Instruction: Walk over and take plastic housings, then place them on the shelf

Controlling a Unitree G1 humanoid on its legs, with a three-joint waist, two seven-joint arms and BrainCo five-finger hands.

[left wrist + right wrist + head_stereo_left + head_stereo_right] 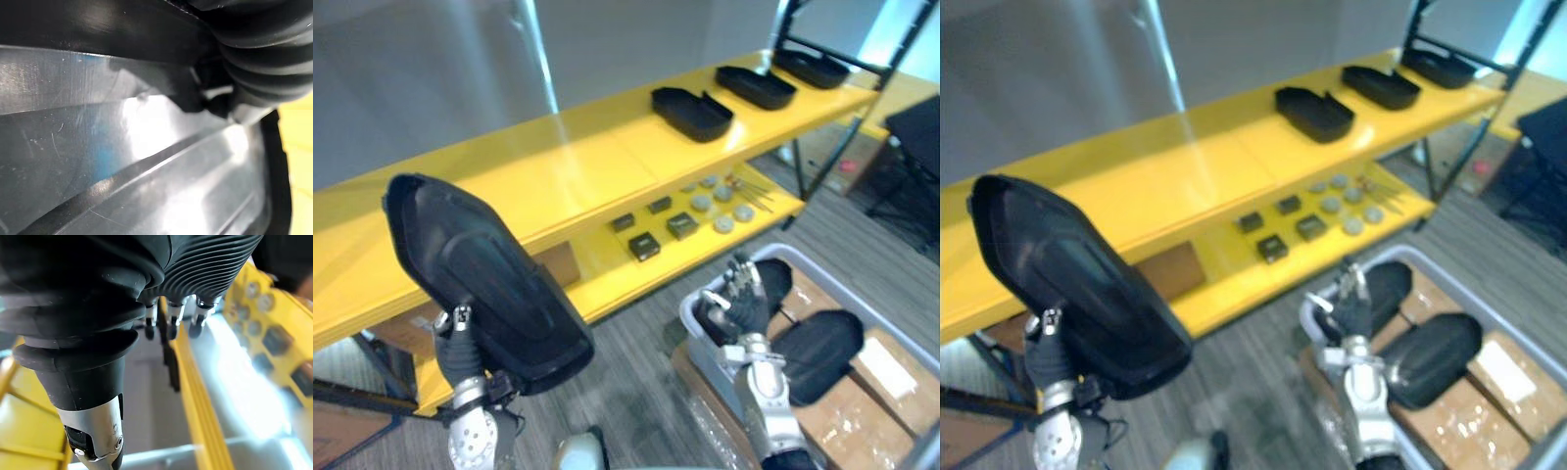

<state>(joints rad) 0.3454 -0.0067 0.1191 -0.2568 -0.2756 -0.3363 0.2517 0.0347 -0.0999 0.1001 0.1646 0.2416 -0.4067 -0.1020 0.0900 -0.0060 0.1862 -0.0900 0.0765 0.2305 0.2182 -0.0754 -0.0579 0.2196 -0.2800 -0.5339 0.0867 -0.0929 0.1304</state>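
Mostly behind housing point(489, 284), left robot hand point(458, 345)

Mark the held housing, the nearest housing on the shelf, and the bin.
Held housing point(494, 279), left eye view, middle of its broad face.
Nearest shelf housing point(690, 113), left eye view, its centre.
Bin point(687, 315), left eye view, rim at its near-left corner.
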